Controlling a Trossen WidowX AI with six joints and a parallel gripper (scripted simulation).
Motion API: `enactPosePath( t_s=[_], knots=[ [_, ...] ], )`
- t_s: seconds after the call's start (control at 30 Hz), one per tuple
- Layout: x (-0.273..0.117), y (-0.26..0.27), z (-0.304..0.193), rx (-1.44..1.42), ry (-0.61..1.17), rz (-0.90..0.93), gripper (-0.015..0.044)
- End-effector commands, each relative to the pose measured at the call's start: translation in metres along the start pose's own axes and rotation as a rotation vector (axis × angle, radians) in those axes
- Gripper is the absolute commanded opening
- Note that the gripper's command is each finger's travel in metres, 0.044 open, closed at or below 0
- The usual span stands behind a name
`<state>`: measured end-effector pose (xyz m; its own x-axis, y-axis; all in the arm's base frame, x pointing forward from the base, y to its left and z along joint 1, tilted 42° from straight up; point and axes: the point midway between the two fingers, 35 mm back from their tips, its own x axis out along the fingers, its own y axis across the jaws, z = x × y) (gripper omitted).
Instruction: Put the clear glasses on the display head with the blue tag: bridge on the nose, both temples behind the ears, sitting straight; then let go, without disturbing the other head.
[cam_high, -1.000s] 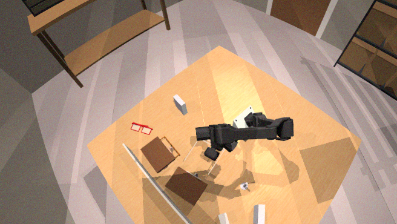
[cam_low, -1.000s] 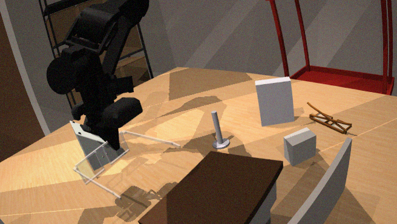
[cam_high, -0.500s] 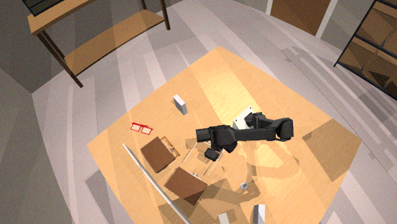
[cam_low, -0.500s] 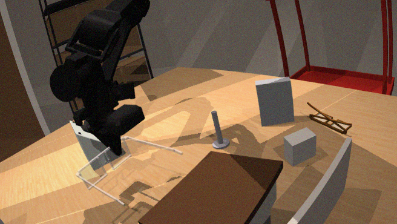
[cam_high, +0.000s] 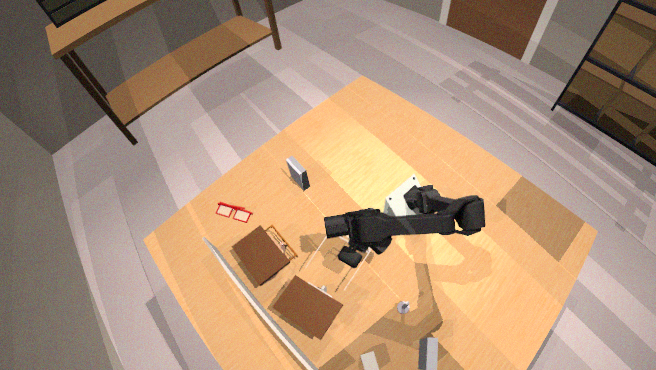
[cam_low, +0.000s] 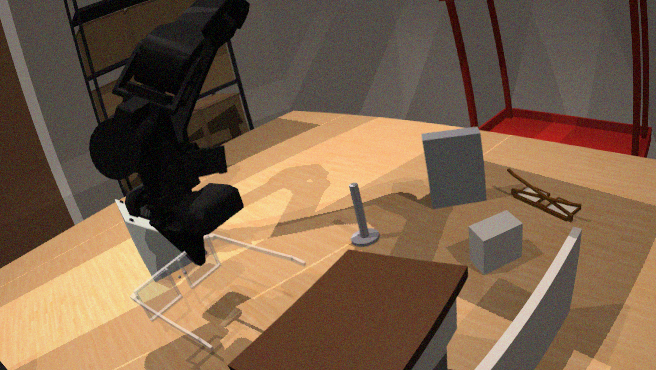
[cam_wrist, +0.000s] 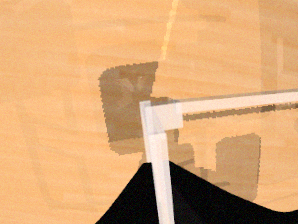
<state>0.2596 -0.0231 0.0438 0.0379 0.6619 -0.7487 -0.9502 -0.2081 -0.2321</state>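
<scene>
The clear glasses (cam_high: 357, 270) (cam_low: 257, 248) (cam_wrist: 230, 102) are held above the table, temples open and pointing toward the heads' side. My gripper (cam_low: 200, 260) (cam_wrist: 156, 171) is shut on their front frame, near the bridge in the exterior view. The arm hides the fingertips in the top view. Two display heads with flat brown tops stand side by side: one head (cam_high: 260, 255) has orange glasses (cam_high: 283, 243) at its front. The other head (cam_high: 306, 307) (cam_low: 350, 310) shows a small pale part at its front and no glasses. No blue tag is visible in any view.
A curved pale panel (cam_high: 260, 310) (cam_low: 537, 300) stands behind the heads. A post on a round base (cam_high: 403, 307) (cam_low: 360, 215) stands nearby. Red glasses (cam_high: 242, 215), a grey block (cam_high: 298, 173), a grey box (cam_low: 495, 242), an upright slab (cam_low: 455, 170) and brown glasses (cam_low: 543, 206) are around.
</scene>
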Motion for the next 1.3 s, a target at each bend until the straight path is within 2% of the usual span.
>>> enactPosePath(
  t_s=[0.0, 1.27],
  knots=[
    [0.005, 0.001, 0.001, 0.007, -0.007, -0.001, 0.0],
    [0.013, -0.025, 0.003, 0.005, 0.006, -0.01, 0.0]
  ],
)
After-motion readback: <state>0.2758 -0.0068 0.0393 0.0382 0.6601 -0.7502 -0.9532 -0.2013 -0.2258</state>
